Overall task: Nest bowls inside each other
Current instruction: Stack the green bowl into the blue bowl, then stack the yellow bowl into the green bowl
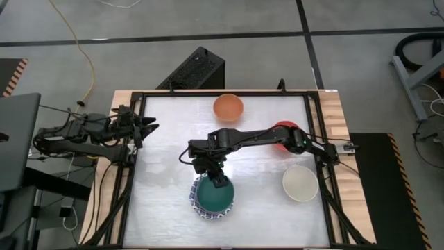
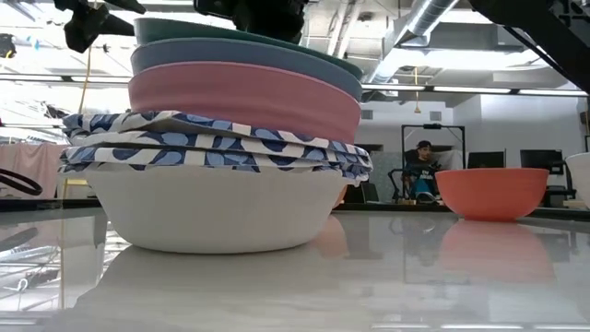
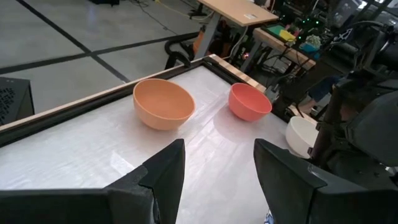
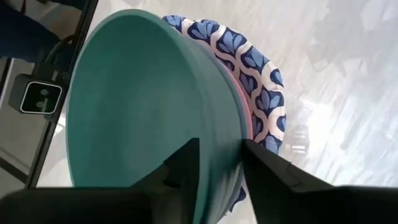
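Observation:
A stack of nested bowls [image 1: 214, 198] stands near the table's front middle. From the bottom up it is white bowls with blue-patterned rims [image 2: 217, 148], a pink bowl [image 2: 244, 97], a blue one, and a teal bowl [image 4: 143, 106] on top. My right gripper [image 4: 221, 158] is open over the stack's far side and straddles the teal bowl's rim. An orange bowl [image 1: 228, 107], a red bowl [image 1: 284, 132] and a cream bowl [image 1: 300, 182] stand apart on their bases. My left gripper [image 3: 217, 162] waits open at the table's left edge. My right gripper comes slanting down from above, with one finger [image 4: 186, 165] inside the teal bowl and the other [image 4: 264, 168] outside its rim [image 4: 221, 134]. I cannot tell whether either finger touches the wall. The teal bowl sits nested in the stack, tilted a little.
My right arm [image 1: 257, 137] reaches across the table's middle and partly covers the red bowl. A black frame [image 1: 316, 132] borders the white tabletop. There is free surface to the left of the stack and between the orange bowl and the stack.

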`<state>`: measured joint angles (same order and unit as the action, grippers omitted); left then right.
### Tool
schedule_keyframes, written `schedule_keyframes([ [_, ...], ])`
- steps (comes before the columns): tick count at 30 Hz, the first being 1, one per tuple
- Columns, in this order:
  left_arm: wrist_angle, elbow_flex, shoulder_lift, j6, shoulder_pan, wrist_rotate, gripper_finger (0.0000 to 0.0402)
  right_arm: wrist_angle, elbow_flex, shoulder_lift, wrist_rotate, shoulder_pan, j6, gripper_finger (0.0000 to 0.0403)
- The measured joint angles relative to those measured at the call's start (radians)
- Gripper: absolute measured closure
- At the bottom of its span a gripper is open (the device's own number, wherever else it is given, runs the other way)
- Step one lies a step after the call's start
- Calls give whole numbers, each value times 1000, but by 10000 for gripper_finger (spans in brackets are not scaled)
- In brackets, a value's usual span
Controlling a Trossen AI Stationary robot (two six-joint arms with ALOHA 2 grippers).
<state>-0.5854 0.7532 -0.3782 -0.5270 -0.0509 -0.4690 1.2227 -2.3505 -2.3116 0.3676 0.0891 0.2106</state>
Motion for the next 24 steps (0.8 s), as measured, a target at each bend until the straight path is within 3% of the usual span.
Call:
schedule_keyframes([
  [9,-9,0,0,0,0,0,221,0,0,0,-3,0,-3,201],
  [19,-11,0,-1,6,0,1,221,38,-4,27,-34,-32,-25,199],
  [24,-10,0,-1,-1,0,49,221,39,0,90,-79,-92,-58,199],
])
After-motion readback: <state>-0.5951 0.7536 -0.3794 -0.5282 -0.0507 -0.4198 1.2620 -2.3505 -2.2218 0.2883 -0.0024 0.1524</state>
